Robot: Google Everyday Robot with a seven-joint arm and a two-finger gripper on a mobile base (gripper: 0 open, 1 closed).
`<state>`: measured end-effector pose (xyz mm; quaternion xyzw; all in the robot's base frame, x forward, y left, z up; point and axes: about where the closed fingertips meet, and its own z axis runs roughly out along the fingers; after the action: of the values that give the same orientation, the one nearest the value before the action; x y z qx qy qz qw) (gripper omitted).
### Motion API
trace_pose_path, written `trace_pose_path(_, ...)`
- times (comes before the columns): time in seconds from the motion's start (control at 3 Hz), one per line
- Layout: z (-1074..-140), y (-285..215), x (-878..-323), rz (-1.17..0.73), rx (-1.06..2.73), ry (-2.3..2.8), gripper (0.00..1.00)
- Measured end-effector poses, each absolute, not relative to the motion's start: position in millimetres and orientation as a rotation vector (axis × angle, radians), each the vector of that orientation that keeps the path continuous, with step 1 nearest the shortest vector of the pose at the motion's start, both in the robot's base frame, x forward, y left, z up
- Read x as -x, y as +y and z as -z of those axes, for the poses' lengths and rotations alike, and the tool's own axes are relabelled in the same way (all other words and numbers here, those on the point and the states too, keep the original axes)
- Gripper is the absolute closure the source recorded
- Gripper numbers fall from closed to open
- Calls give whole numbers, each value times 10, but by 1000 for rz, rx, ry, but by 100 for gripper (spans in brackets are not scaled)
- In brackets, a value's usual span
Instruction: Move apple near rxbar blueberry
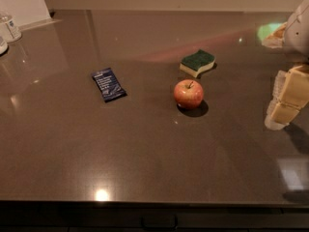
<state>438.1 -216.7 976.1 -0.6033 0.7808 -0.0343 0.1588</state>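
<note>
The gripper (pixel 285 100) sits at the right edge of the view, at about 3 o'clock from the middle of the table (pixel 145 153). It points down, its cream-coloured tip high over the dark, glossy top. It is fully open, though it is partly cut off by the edge. It holds nothing that can be seen and touches none of the loose things. The nearest of these is the apple (pixel 189 94), at 9 o'clock from the gripper and well apart from it. The apple stands upright near the middle of the table with its stem up and a shadow on its near right side. Near it, at about 12 to 1 o'clock, lies the sponge (pixel 197 62), green side up with a yellow edge showing; the two do not touch. The bar (pixel 108 84) lies flat at about 9 to 10 o'clock from the apple, well apart from it, dark blue with white lines of text, its long side angled from far left to near right. Far off at 10 o'clock, in the table's back left corner, a small clear bottle (pixel 9 27) stands in front of a white board (pixel 24 1).
</note>
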Motion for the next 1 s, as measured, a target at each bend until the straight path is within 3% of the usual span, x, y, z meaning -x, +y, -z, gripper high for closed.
trace_pose_path(1.0,-9585,-1763,-4681,24,1672,2178,0)
